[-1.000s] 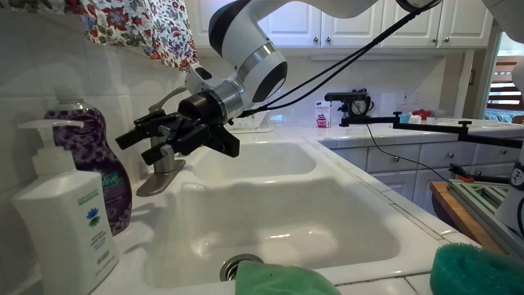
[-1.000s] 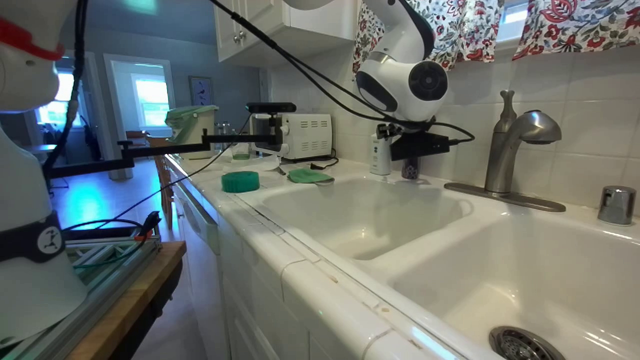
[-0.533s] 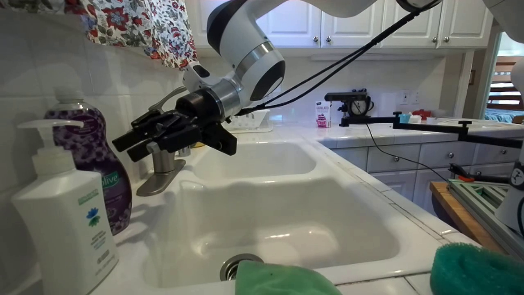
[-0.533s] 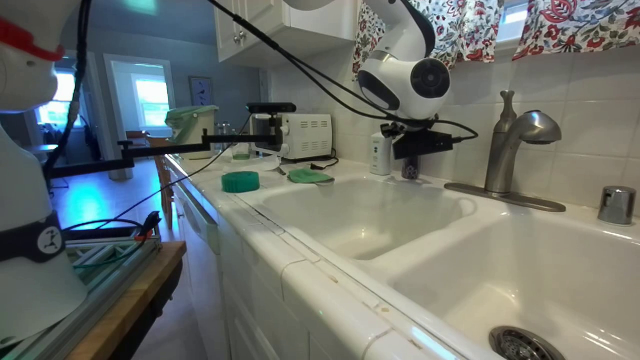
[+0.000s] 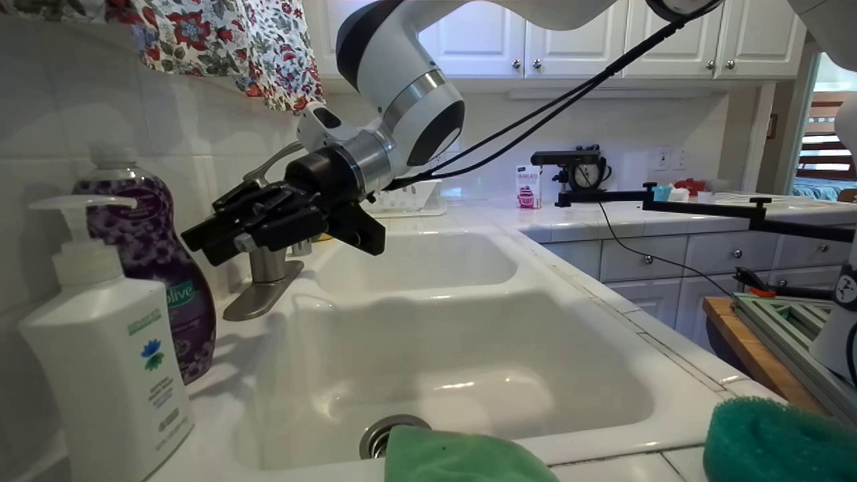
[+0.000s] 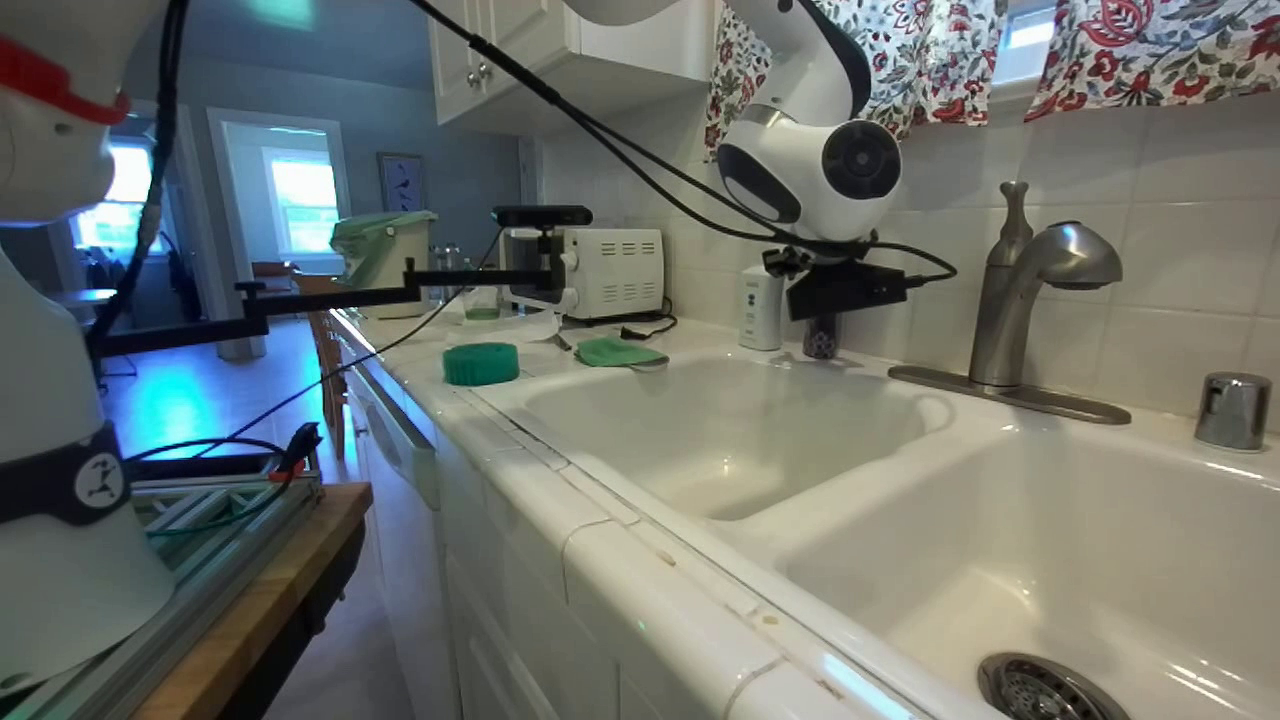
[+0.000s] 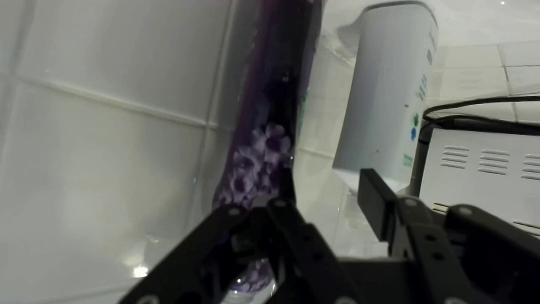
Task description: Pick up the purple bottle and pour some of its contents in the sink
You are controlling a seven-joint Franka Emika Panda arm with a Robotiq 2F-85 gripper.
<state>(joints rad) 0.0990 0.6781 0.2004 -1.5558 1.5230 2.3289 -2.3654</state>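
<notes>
In both exterior views the purple bottle (image 5: 150,244) (image 6: 822,338) stands upright by the tiled wall, behind the sink (image 5: 469,348) (image 6: 720,430). Its flowered label fills much of the wrist view, where the bottle (image 7: 261,156) passes behind one finger. My gripper (image 5: 204,246) hangs over the sink's back edge, its fingertips just short of the bottle's side. A gap shows between the finger pads (image 7: 373,204), part-way closed and holding nothing; the bottle lies outside that gap. The black wrist camera hides the fingers in an exterior view.
A white pump bottle (image 5: 114,361) (image 7: 384,93) stands close beside the purple one. The metal faucet (image 5: 268,268) (image 6: 1030,290) rises near the gripper. A green cloth (image 5: 462,458) and a teal sponge (image 5: 776,442) lie at the sink's end. Tiled wall (image 7: 105,160) backs the bottle.
My fingers have drawn closer together over the last second. The arm has shifted slightly toward the wall and the purple bottle. Both bottles stand where they were.
</notes>
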